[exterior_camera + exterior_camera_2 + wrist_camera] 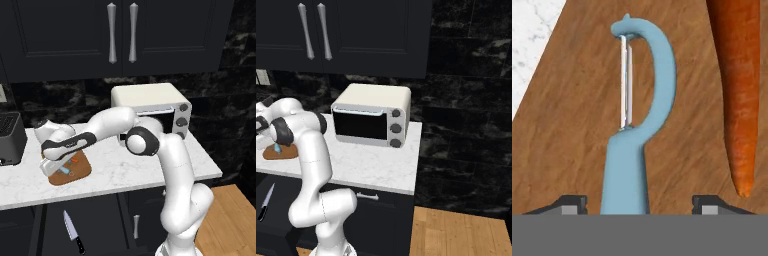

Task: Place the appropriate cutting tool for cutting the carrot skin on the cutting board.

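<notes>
The peeler [629, 165] lies flat on the board [577, 125], and its light blue handle runs down between the two dark fingertips [571, 202] of the gripper [639, 204]. The claw is spread: each tip stands clear of the handle, with bare wood showing on both sides, so nothing is pinched. The thin metal blade of the peeler sits in the curved blue head, which points away from the hand. The carrot [737, 90] lies on the same board just beside the peeler, apart from it, almost parallel to it, and its narrow end points toward the gripper. A corner of the white marble counter [529, 40] shows past the edge of the board. In the left base view the arm reaches over to the left and the hand hangs low over the board [82, 172], which rests near the front edge of the counter [140, 167]. A toaster oven [160, 107] stands behind the arm on the counter. A knife [73, 231] with a black handle lies down below, in front of the dark cabinets.
</notes>
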You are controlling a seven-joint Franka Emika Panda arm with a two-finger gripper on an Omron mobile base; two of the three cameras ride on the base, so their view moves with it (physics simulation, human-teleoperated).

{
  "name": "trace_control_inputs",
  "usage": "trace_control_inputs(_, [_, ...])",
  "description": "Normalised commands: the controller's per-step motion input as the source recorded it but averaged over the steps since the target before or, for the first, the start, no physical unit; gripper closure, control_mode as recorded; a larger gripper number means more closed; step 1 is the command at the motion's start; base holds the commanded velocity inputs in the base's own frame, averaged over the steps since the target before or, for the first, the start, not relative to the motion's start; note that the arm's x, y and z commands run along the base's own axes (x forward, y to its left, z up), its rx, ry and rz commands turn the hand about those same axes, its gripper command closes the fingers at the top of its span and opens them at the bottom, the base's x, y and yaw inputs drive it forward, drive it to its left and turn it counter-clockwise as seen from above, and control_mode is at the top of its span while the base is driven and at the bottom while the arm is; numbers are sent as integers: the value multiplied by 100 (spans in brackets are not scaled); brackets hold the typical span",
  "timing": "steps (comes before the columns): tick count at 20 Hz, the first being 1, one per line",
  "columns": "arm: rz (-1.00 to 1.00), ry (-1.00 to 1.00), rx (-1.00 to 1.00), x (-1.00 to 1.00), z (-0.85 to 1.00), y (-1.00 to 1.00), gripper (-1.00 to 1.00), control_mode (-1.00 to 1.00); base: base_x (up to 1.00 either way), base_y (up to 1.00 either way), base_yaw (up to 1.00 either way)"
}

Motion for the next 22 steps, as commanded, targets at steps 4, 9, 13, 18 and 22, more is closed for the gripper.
trace_control_inputs(4, [0,0,0,0,24,0,-100,-100,0,0,0])
trace_control_inputs(9, [0,0,3,-39,73,-42,-100,-100,0,0,0])
trace_control_inputs(13, [0,0,6,-69,50,-77,-100,-100,0,0,0])
trace_control_inputs(18, [-6,-12,9,-100,6,-92,-100,-100,0,0,0])
trace_control_inputs(22, [-6,-23,11,-100,0,-100,-100,-100,0,0,0])
